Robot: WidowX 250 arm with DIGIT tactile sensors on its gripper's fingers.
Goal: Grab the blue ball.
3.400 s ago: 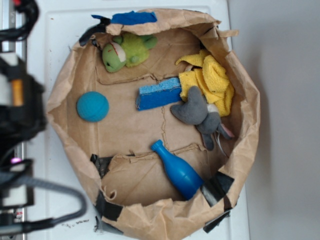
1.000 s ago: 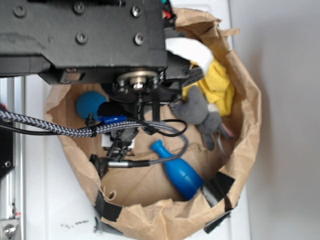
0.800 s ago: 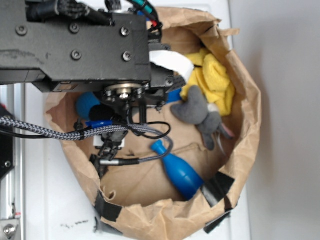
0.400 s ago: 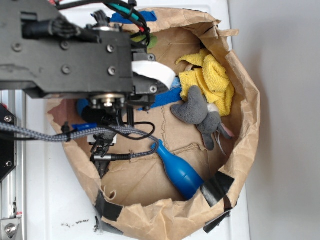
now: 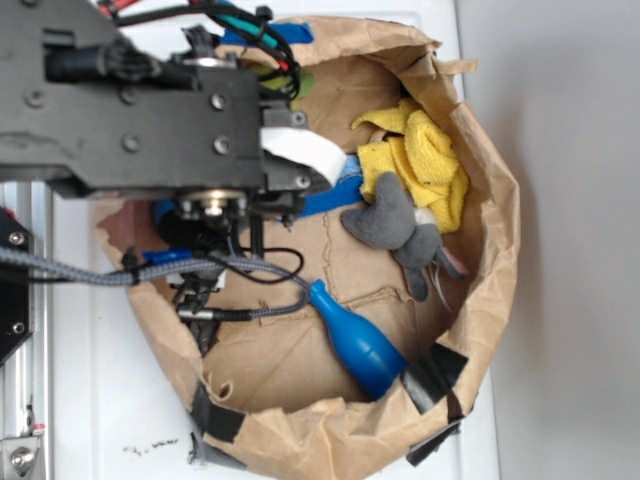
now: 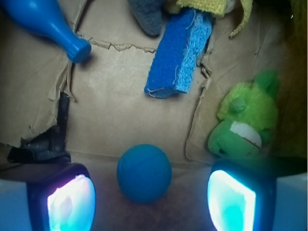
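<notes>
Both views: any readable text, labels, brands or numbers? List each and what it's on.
None readable.
Small dark marks on the white table surface in the exterior view: too small and blurred to read, may be only scuffs.
Round teal-blue ball, glossy blue pin-shaped bottle, blue sponge, green plush toy: no print visible.

- No lettering, label, brand, number or sign can be read in either view.
- The dark specks low on the white tabletop [image 5: 140,452], lower left of the exterior view, are too small and smeared to tell whether they are writing.
- The black arm housing [image 5: 130,110], upper left of the exterior view, shows only screws and cables, no readable marking.
- The blue bottle [image 5: 355,340], blue sponge [image 6: 180,53], green plush toy [image 6: 243,122] and blue ball [image 6: 144,173] carry no print that can be made out.
</notes>
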